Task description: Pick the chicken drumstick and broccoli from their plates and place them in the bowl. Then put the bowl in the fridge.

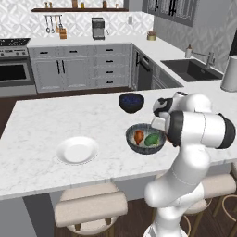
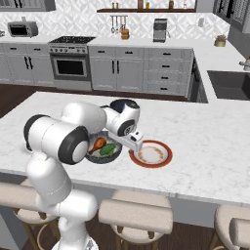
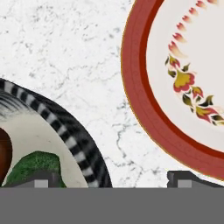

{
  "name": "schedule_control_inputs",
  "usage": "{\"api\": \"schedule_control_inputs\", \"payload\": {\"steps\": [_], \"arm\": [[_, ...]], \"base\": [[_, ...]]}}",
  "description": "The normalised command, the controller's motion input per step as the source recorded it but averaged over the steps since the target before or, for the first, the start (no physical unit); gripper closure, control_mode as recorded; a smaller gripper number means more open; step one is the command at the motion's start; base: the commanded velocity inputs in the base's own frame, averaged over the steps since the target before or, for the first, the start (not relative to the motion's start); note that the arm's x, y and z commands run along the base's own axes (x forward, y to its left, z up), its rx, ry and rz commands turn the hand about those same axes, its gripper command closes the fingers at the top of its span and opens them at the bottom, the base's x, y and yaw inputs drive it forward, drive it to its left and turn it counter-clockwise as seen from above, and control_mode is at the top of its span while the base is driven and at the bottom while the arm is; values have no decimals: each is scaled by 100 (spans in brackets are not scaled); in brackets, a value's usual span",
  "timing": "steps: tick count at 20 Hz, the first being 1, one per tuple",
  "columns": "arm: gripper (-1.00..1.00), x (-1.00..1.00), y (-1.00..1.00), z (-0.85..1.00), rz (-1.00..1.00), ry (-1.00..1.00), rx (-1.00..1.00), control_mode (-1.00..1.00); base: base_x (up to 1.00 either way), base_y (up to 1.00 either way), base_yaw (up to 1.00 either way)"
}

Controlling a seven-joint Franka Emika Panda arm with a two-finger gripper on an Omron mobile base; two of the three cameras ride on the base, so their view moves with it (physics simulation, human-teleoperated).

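The dark-grey ribbed bowl (image 1: 134,144) (image 2: 95,158) (image 3: 70,131) stands on the island. In it lie the orange-brown chicken drumstick (image 1: 138,137) (image 2: 97,144) (image 3: 3,153) and the green broccoli (image 1: 151,140) (image 2: 108,149) (image 3: 33,164). My gripper (image 2: 134,145) (image 3: 112,179) is open and points down. It hangs low over the bowl's rim on the side facing the red-rimmed plate (image 2: 151,154) (image 3: 144,87). One fingertip (image 3: 41,179) is over the broccoli, the other over the plate's edge. Nothing is held. The plain white plate (image 1: 77,150) lies bare to the left. The fridge is out of view.
A smaller glossy dark bowl (image 1: 131,102) sits just behind the ribbed bowl. Stools (image 1: 90,208) line the island's near edge. Across the floor are grey cabinets, an oven (image 2: 71,66) and a sink (image 1: 190,69).
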Motion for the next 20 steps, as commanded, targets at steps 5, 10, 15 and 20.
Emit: {"api": "schedule_control_inputs", "payload": {"steps": [5,10,15,20], "arm": [[-100,-2,5,2,0,-5,0,-100],[-100,0,9,14,-2,-5,0,-100],[-100,0,9,6,-9,-7,0,-100],[-100,0,3,-10,-9,0,0,-100]], "base": [[0,0,0],[0,0,0],[0,0,0],[0,0,0]]}}
